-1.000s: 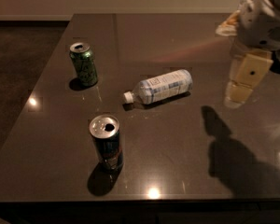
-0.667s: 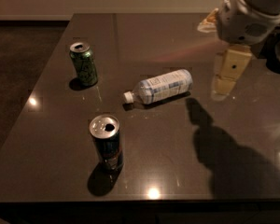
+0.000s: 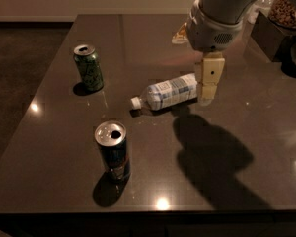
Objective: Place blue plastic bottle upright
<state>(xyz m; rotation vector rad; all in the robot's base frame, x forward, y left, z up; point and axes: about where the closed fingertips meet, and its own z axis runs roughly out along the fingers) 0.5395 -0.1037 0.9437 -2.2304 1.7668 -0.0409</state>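
The blue plastic bottle lies on its side near the middle of the dark table. It is clear, with a pale blue-white label, and its white cap points left toward me. My gripper hangs down from the grey arm well above the table. It is near the bottle's base end, on its right side. Nothing shows in its hold.
A green can stands upright at the left back. A dark blue can with an open top stands near the front edge. A dark box and a bowl of snacks sit at the right back. The arm's shadow falls right of the bottle.
My arm and gripper have moved left, down and a little away from me, from the right edge toward the bottle's base end. The bottle and both cans have not moved.
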